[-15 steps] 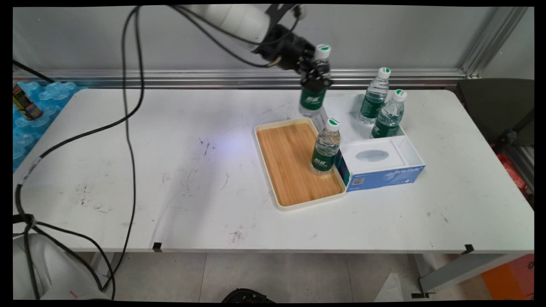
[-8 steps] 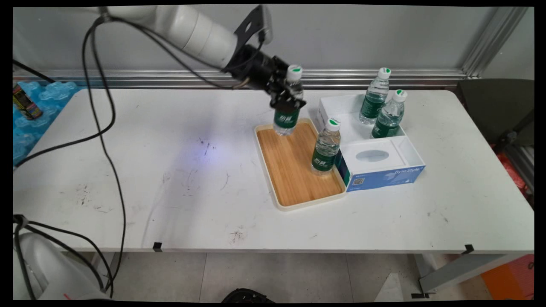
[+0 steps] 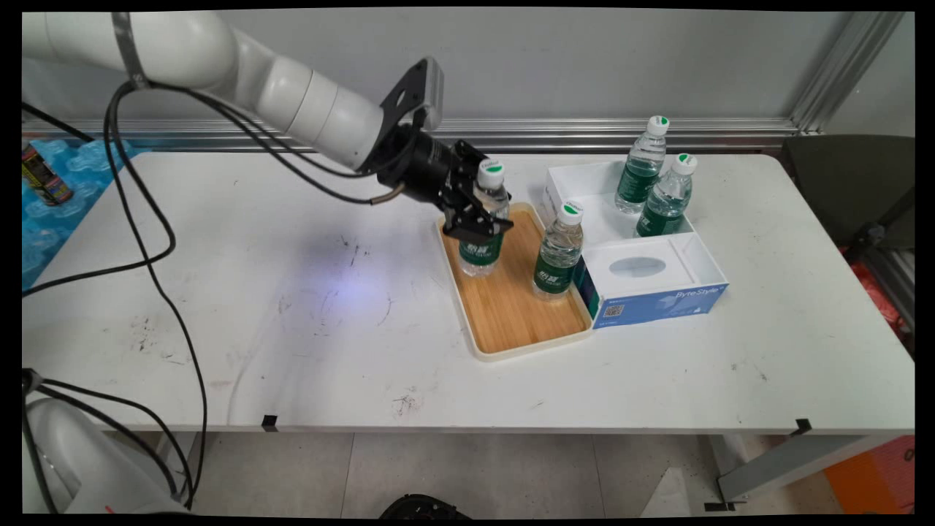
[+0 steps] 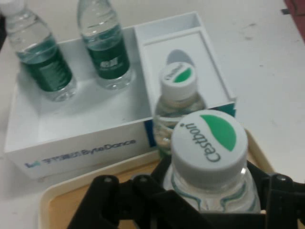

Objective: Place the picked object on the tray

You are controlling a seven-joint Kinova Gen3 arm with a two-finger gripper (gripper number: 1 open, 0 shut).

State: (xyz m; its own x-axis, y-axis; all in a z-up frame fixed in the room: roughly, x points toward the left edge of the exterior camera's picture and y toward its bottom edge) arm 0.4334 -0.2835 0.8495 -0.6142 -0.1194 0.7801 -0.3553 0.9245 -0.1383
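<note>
From above the near side of the table, the white arm reaches in from the upper left and slopes down to the right, its wrist bent so the black gripper point(image 3: 478, 223) comes at a water bottle point(image 3: 483, 219) from the side. The jaws are clenched around the bottle's neck and shoulder, just above the green label. The bottle stands nearly upright over the far left part of the wooden tray point(image 3: 511, 332); whether its base touches the wood I cannot tell. A second bottle point(image 3: 559, 252) stands on the tray's right side, near the held one but apart from it. Right beside the tray is a blue-and-white box point(image 3: 661, 299), and in its open far compartment two more bottles point(image 3: 641, 166) stand close together. Black cables point(image 3: 157, 241) droop from the arm across the left of the table.

From the camera on the hand, the held bottle's white cap point(image 4: 209, 140) with its green mark fills the lower middle, with the black linkage wrapped close around the neck below it. Here the lettering on the cap and on the box's side wall point(image 4: 81, 155) shows, which the other view does not give. The second bottle's cap point(image 4: 177, 78) rises just behind.
</note>
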